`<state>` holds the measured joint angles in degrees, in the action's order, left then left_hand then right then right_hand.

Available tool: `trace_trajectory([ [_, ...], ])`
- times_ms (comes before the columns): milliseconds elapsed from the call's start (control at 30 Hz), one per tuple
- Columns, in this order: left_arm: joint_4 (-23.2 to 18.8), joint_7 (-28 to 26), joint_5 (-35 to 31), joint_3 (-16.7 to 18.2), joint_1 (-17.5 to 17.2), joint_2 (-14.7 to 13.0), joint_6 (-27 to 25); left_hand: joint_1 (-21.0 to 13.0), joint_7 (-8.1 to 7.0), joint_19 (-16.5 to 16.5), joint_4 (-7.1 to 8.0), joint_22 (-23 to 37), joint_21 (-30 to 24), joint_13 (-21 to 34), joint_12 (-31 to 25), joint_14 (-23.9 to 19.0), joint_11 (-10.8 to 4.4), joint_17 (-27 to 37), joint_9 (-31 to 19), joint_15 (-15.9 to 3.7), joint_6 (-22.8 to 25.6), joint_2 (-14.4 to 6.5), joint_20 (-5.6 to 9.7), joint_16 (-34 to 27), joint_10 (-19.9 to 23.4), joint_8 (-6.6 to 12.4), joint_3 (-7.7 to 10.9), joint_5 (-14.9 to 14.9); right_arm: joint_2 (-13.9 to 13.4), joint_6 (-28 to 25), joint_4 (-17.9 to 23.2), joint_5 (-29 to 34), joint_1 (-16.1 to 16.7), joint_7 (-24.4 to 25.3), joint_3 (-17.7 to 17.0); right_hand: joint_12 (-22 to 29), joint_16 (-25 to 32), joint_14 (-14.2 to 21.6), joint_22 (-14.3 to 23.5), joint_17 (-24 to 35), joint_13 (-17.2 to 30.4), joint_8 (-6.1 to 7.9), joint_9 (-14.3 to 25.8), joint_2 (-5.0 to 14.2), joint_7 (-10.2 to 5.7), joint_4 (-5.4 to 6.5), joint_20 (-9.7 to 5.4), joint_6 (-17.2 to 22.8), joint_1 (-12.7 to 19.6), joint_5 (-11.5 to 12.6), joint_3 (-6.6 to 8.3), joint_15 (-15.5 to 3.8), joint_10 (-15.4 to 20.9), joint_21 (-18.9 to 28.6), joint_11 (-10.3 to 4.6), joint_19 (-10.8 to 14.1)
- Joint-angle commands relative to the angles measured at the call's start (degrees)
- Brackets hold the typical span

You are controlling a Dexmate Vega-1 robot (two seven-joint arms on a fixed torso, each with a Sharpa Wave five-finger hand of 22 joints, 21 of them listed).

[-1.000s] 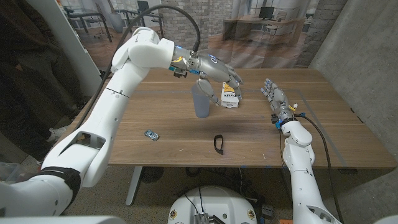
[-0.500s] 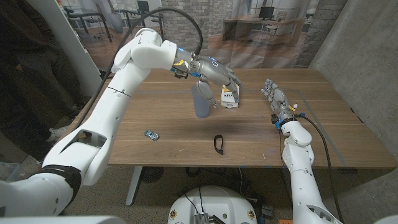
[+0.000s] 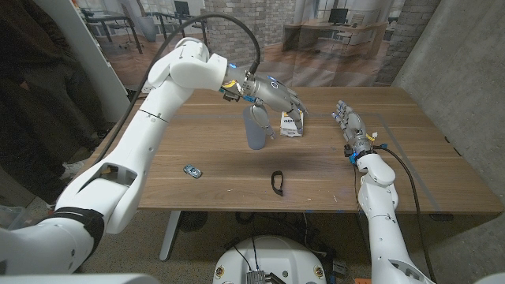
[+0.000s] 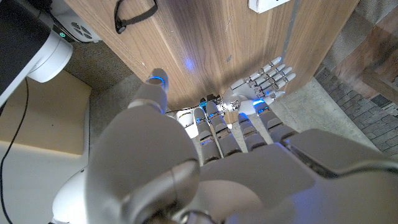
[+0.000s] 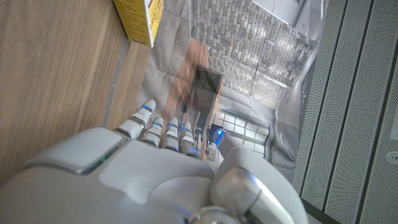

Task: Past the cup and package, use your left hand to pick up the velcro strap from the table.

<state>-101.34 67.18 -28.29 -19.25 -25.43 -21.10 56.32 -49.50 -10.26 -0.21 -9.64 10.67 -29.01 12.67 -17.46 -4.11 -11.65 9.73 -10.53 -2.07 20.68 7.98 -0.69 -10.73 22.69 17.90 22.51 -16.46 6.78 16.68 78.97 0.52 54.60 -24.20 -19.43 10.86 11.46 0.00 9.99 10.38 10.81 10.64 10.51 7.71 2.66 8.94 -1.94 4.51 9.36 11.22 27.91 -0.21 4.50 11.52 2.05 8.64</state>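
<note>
Over the middle of the wooden table, left hand up in the air above the cup and the package — fingers loosely spread, holding nothing. Velcro strap lying near the front edge, well apart from that hand, untouched. Small toy car off toward the left side of the table. Right hand parked on the right side, fingers straight and close together, nothing in it. Left wrist view picks up the strap from above, plus the right hand beyond its own fingers. Right wrist view catches the package's yellow side — not visible from the head view.
</note>
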Motion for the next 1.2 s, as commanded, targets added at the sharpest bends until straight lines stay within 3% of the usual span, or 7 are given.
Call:
trace_trajectory([
  [33,0.27,0.72,0.48,-0.73,0.03,-0.18,0.89,-0.81,-0.01,0.01,0.28,0.16,0.24,0.28,0.03,-0.18,-0.09,0.33,-0.32,-4.36,0.19,-0.06,0.27,0.08,0.27,-0.07,-0.49,-0.41,-0.16,0.50,-0.25,-0.03,-0.22,0.34,0.09,0.44,-0.13,0.58,0.11,0.21,0.06,0.49,0.25,1.97,0.09,0.27,-2.60,0.43,-0.61,0.38,0.14,0.15,0.73,0.22,0.05,0.55],
  [1200,1.27,1.18,-2.43,-2.13,-1.12,0.01,4.07,-1.62,-0.14,-0.14,0.95,0.21,0.95,0.85,-0.26,-0.43,0.12,0.34,-0.38,-4.97,1.64,0.06,-0.04,0.07,1.18,0.09,-2.53,-1.13,-0.16,0.98,-0.52,-0.29,0.17,0.67,0.16,0.44,-0.33,0.81,0.10,0.09,0.05,0.50,0.24,1.86,0.12,0.21,-2.79,0.57,-1.10,0.55,0.30,0.09,0.98,0.19,0.05,0.55],
])
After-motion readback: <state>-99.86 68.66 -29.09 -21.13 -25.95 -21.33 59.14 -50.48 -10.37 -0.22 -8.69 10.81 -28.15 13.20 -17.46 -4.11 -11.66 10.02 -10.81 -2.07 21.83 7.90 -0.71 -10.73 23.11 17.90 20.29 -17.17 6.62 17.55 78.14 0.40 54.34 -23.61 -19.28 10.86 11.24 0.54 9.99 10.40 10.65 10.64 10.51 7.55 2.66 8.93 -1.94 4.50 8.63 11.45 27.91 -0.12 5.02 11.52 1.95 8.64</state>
